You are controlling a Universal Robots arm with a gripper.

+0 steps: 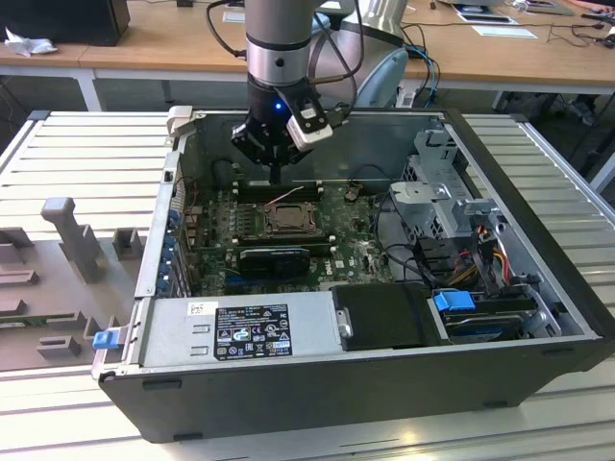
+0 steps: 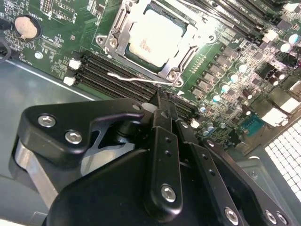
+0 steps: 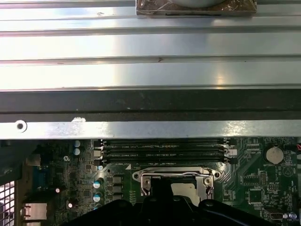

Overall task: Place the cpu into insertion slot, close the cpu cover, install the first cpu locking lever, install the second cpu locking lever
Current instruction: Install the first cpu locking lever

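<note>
cpu: you can see the cpu (image 2: pixel 155 37) lying flat inside the insertion slot (image 2: pixel 123 19), pale face up, in the second wrist view.
insertion slot: it sits on the green motherboard (image 1: pixel 360 252) in the open computer case (image 1: pixel 317 394), just beside the black memory slots (image 2: pixel 113 77); in the exterior view you find it (image 1: pixel 288 219) near the board's middle.
cpu cover: the silver frame (image 2: pixel 183 49) lies down around the cpu's edges.
locking lever: a thin wire lever (image 2: pixel 136 77) reaches open over the memory slots, attached to the socket frame's corner.
end effector: your end effector (image 1: pixel 276 176) hangs just above the memory slots, beside the socket; in the second wrist view its black fingers (image 2: pixel 162 117) are pressed together with nothing between them.
surroundings: the case rests on a ribbed metal bench (image 1: pixel 86 154), with a grey fixture (image 1: pixel 72 230) at the exterior view's left.
</note>
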